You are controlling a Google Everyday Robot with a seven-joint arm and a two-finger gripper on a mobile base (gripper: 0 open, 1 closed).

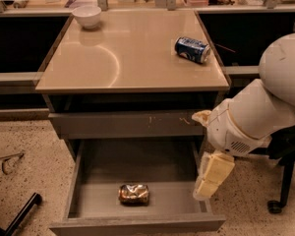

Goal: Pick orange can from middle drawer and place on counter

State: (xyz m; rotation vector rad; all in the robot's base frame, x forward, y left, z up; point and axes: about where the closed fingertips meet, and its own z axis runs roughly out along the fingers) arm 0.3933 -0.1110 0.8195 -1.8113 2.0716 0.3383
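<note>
Middle drawer: pulled open toward me below the drawer front with pale scratches; its grey floor holds only 1 object.
Arm: comes in from the right, its white bulk beside the cabinet's right edge.
Gripper: points down over the drawer's right wall, near the front corner; it is spread wide, and it holds nothing.
Orange can: lies on its side near the front of the drawer floor, left of the gripper and apart from it.
Step in hand: I judge this the reach. I would move left clear of the side wall, come down from above and close across the can's round side, since it may roll.
Floor: speckled, with a chair base at the right.
Counter: glossy tan, with open space in the middle for the placing.
Blue can: on its side, far right of the counter.
Bowl: white, far left corner.
</note>
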